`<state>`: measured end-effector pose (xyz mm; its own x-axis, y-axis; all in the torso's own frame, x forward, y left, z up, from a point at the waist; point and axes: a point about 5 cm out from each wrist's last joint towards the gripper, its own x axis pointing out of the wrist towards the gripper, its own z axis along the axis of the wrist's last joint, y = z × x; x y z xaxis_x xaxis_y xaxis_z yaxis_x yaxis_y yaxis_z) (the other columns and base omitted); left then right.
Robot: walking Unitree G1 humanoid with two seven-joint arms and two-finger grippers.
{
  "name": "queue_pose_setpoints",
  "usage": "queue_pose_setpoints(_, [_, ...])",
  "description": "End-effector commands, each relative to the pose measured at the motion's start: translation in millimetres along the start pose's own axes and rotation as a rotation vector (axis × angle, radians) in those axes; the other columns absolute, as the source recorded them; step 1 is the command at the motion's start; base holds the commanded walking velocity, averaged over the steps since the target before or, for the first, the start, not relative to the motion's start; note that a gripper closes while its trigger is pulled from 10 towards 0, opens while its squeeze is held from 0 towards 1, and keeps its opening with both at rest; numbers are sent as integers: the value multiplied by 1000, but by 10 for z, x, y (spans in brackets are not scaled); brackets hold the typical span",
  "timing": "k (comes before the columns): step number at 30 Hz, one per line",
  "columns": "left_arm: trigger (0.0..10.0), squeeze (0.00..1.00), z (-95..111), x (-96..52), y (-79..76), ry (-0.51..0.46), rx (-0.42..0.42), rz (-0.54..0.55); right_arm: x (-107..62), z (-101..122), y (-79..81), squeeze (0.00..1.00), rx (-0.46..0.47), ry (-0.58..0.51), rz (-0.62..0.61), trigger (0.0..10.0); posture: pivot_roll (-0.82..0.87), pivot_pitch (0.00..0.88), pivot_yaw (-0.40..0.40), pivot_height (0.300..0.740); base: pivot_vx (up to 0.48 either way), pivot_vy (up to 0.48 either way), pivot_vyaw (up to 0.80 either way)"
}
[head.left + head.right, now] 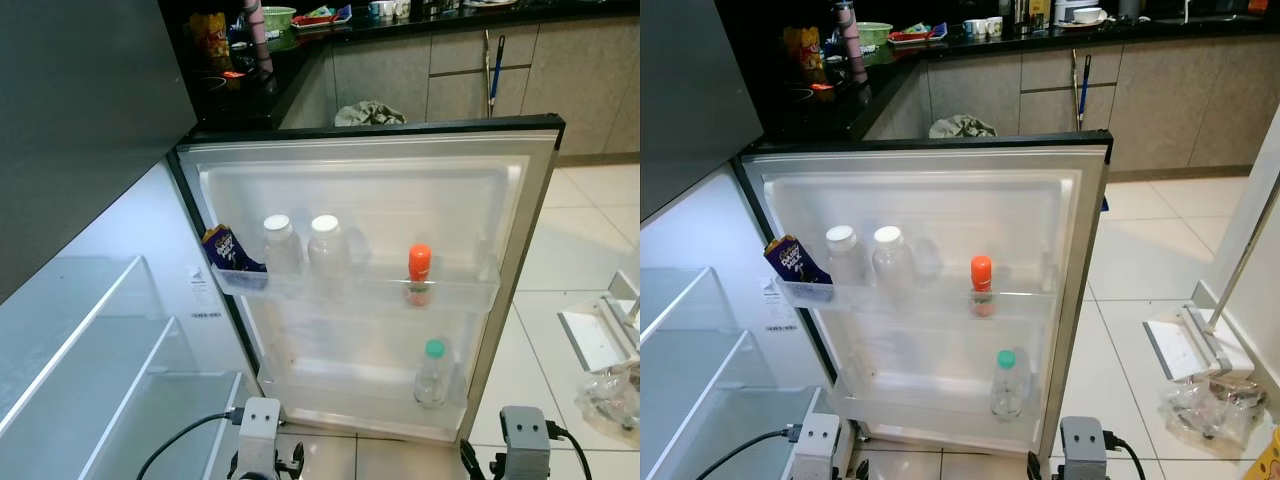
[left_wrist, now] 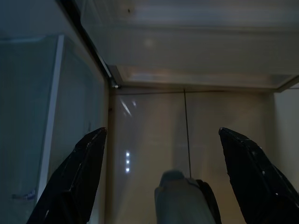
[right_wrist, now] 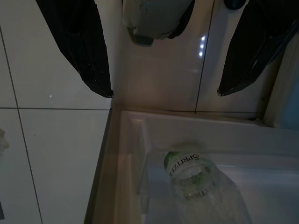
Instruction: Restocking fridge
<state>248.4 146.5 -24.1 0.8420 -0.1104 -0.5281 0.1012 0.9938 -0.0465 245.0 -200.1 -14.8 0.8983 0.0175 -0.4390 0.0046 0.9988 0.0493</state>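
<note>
Presently: fridge door [image 1: 520,190], swung wide, inner racks facing the robot. Upper door rack [image 1: 460,292]: two white-capped bottles [image 1: 300,245] side by side, a purple snack packet [image 1: 228,250] at the hinge end, an orange-capped bottle [image 1: 419,275] well apart. Lower rack: green-capped water bottle [image 1: 433,372], upright. Left gripper [image 2: 173,158] and right gripper [image 3: 163,79], both low by the door's foot, fingers spread, holding nothing. Advice: fetch stock first, then fill the free rack gaps.
</note>
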Motion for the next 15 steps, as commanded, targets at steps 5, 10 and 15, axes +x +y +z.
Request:
queue_pose_setpoints(5, [10000, 0, 25, 29, -50, -19, -5, 6, 38, -16, 41, 0, -50, 8, 1, 10000, -68, 59, 31, 640, 0, 0, 0])
queue_pose_setpoints(10, [10000, 0, 30, 37, -68, -26, 1, 0, 42, -7, 59, 0, -29, 1, 34, 10000, -70, 61, 34, 640, 0, 0, 0])
queue_pose_setpoints(15, [10000, 0, 41, 43, -72, -31, 6, -5, 36, 5, 97, 0, -37, -12, 64, 10000, -70, 61, 35, 655, 0, 0, 0])
